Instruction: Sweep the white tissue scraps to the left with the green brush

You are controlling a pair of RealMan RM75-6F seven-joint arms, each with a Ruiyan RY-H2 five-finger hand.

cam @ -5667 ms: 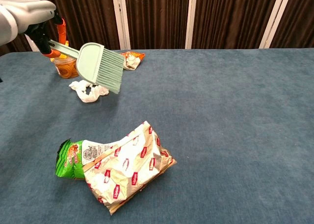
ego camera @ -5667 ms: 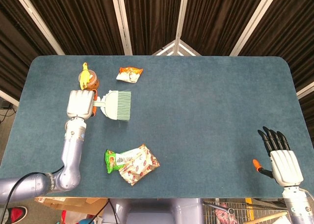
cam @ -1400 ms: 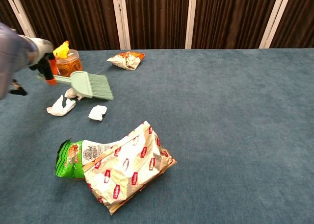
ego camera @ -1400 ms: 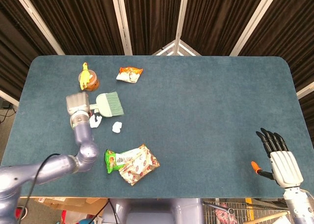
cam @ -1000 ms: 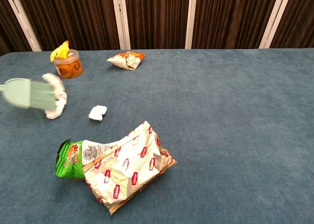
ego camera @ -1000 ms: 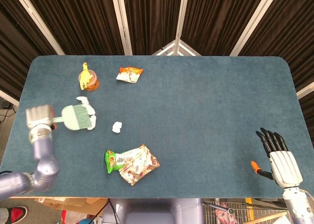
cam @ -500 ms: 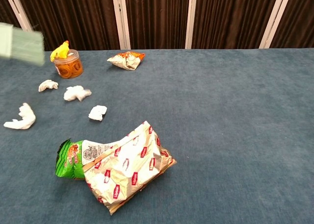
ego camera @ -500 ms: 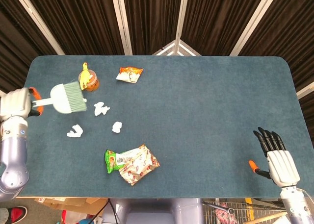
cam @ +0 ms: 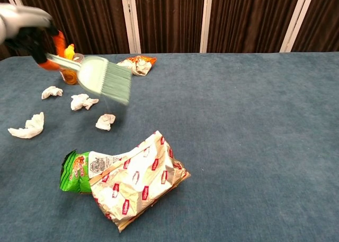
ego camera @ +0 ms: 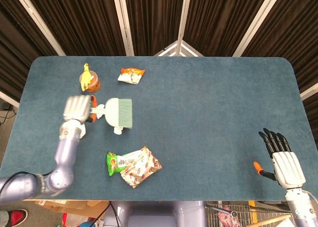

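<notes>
**Green brush up in the air above the tissue bits**

So the pale green plastic brush with its long soft bristles was off the table, blurred, tilted with the bristles pointing down and to the right. The left hand gripped its handle, fingers wrapped around it. In the head view the brush sat right above one small white tissue scrap.

From the chest camera, four crumpled white tissue scraps lay on the blue carpeted table: one just below the bristles, one a bit left, one further left, and one near the left edge.

The right hand was well apart at the near right corner, holding nothing, fingers straight and close together.

Other stuff: an orange jar with a yellow top, a crumpled orange snack bag, and a green-and-white snack packet near the front.
</notes>
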